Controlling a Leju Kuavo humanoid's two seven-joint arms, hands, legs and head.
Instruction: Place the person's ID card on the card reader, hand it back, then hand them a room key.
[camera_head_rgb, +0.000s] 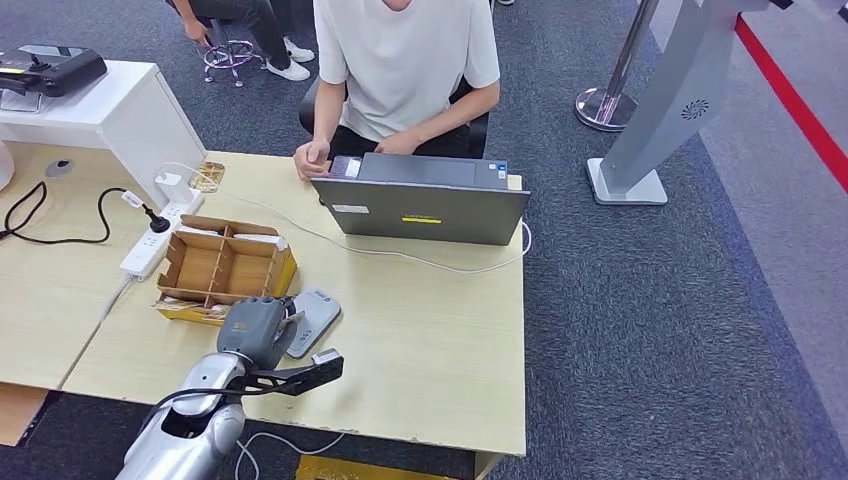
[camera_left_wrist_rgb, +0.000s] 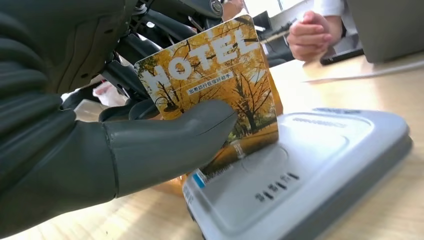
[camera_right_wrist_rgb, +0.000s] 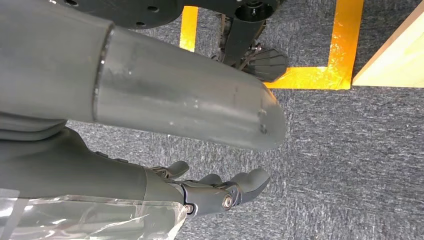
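My left hand (camera_head_rgb: 258, 330) pinches a yellow room key card printed HOTEL (camera_left_wrist_rgb: 215, 75), with the thumb (camera_left_wrist_rgb: 170, 145) pressed on its face. The card stands tilted just over the near end of the grey card reader (camera_left_wrist_rgb: 310, 165); whether it touches the reader I cannot tell. In the head view the card reader (camera_head_rgb: 318, 310) lies on the table just right of my hand. The person (camera_head_rgb: 405, 70) sits across the table behind a laptop, one hand (camera_head_rgb: 312, 157) closed at the table's far edge. My right hand (camera_right_wrist_rgb: 220, 192) hangs over the carpet, fingers apart, holding nothing.
An open cardboard divider box (camera_head_rgb: 225, 265) stands just beyond my left hand. A grey laptop (camera_head_rgb: 420, 205) sits at the far side with a white cable trailing across the table. A power strip (camera_head_rgb: 150, 245) lies at the left. A dark flat thing (camera_left_wrist_rgb: 342, 55) lies by the person's hand.
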